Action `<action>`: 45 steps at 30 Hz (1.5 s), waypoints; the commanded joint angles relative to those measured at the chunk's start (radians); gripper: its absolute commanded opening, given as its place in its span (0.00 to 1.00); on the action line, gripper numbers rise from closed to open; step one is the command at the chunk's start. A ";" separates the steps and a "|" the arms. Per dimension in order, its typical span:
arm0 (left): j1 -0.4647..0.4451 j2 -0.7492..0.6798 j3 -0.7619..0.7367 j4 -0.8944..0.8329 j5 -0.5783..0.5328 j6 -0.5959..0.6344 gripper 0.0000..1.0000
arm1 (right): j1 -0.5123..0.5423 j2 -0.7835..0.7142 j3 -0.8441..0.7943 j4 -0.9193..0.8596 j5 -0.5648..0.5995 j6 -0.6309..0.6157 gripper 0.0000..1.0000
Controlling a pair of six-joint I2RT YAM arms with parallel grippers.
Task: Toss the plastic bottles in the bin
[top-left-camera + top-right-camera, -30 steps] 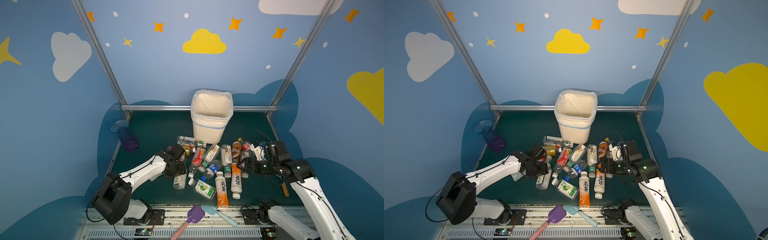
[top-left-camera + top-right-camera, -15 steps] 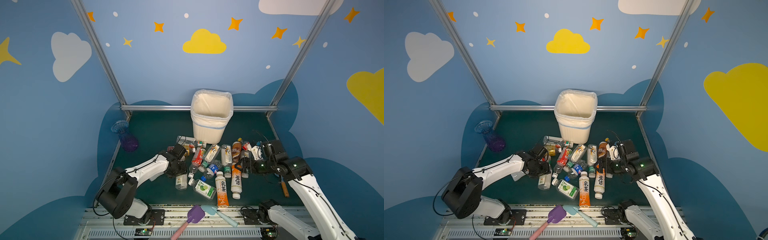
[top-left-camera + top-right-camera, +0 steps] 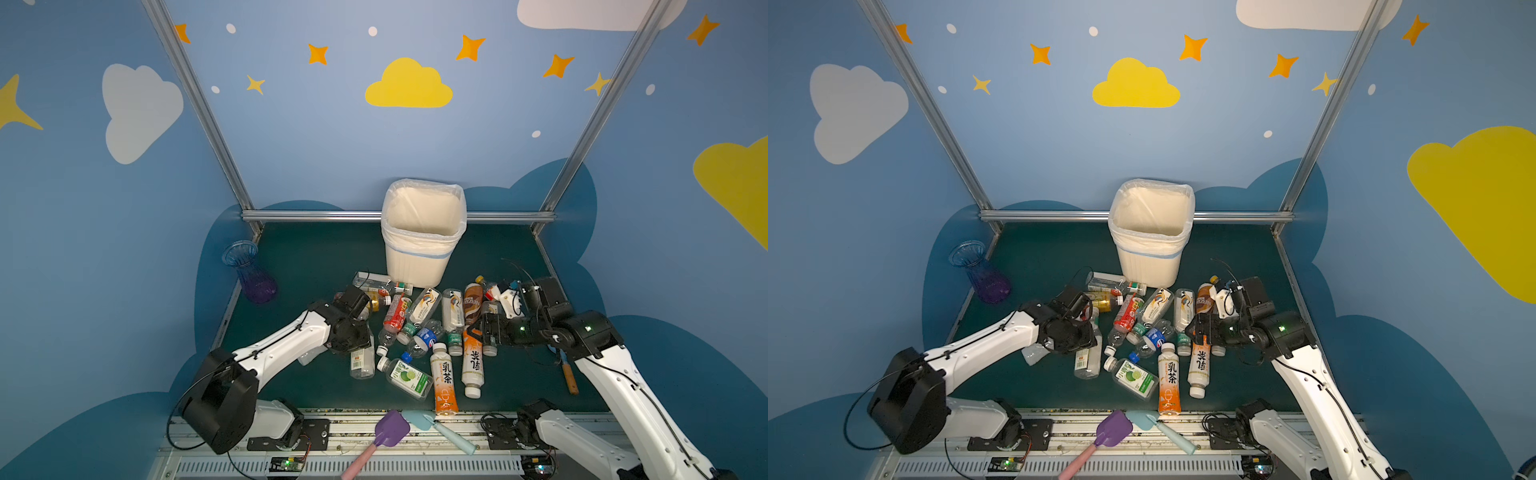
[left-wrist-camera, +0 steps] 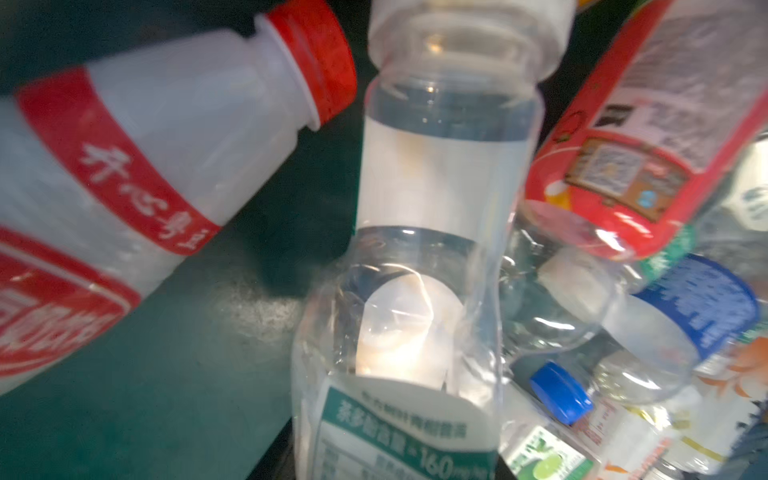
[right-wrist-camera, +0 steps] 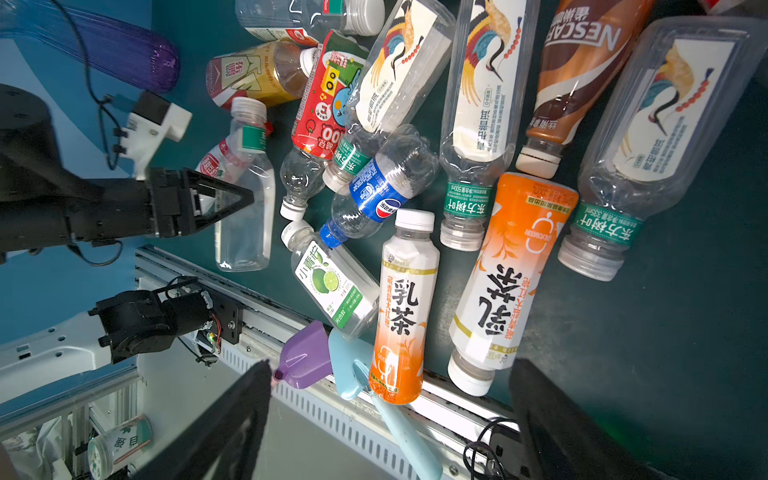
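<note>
Several plastic bottles (image 3: 419, 332) lie heaped on the green mat in front of the bin (image 3: 422, 232), which stands open-topped at the back in both top views. My left gripper (image 3: 360, 337) reaches into the heap's left edge. Its fingers (image 5: 239, 195) are closed across a clear bottle with a green-and-white label (image 5: 245, 224), which fills the left wrist view (image 4: 415, 291). A red-capped white bottle (image 4: 166, 137) lies beside it. My right gripper (image 5: 390, 415) hangs open over the right side of the heap, above an orange-and-white tea bottle (image 3: 473, 361), with nothing between its fingers.
A blue-purple ribbed vase (image 3: 251, 274) stands at the far left. A purple shovel (image 3: 386, 432) and a light-blue shovel (image 3: 436, 428) lie on the front rail. A wooden-handled tool (image 3: 569, 374) lies by the right arm. A metal rail (image 3: 311, 216) bounds the back.
My left gripper has closed its jaws onto the clear bottle at the heap's left edge. The right arm has barely shifted and its jaws stay wide.
</note>
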 commanded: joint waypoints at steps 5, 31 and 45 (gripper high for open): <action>0.015 -0.126 0.282 -0.171 -0.033 0.011 0.52 | 0.034 0.010 0.048 0.014 0.029 0.020 0.90; -0.020 0.205 1.081 0.025 -0.128 0.273 1.00 | 0.117 -0.063 0.067 -0.050 0.189 0.076 0.91; -0.230 -0.229 0.223 -0.315 -0.495 -0.033 1.00 | -0.035 -0.016 0.009 -0.066 0.283 0.008 0.91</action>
